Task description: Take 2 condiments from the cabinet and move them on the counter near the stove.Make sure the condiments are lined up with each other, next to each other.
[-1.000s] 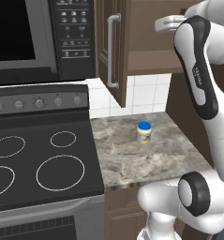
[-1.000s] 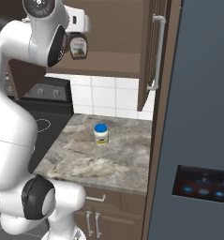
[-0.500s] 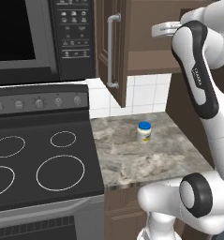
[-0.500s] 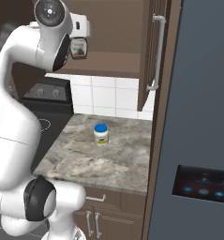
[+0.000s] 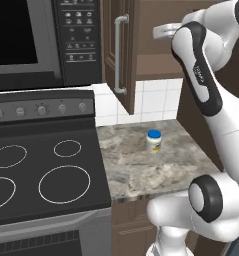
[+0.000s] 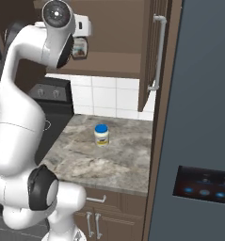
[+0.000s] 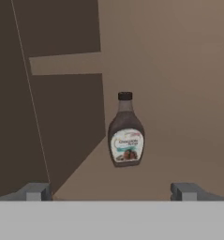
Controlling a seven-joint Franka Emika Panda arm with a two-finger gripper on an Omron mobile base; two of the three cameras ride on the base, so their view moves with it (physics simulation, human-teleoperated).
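A dark brown bottle (image 7: 126, 133) with a dark cap stands upright on the shelf inside the open cabinet (image 6: 115, 65); from the right base it shows just beside my arm (image 6: 78, 47). My gripper (image 7: 111, 192) is open and short of the bottle, with its fingertips (image 7: 36, 191) spread wide to either side. My hand (image 5: 163, 31) is up at the cabinet opening. The white jar (image 5: 153, 141) with a blue lid stands on the counter (image 5: 141, 172), right of the stove (image 5: 41, 175). From the other side the jar (image 6: 101, 135) is near the counter's middle.
The cabinet door (image 5: 113, 50) with its silver bar handle hangs open left of my hand. A black microwave (image 5: 31, 40) sits above the stove. A tall grey fridge panel (image 6: 203, 117) closes off the counter's right side.
My hand has moved a little further toward the cabinet opening, and the elbow has swung with it. The jar and the bottle have stayed put.
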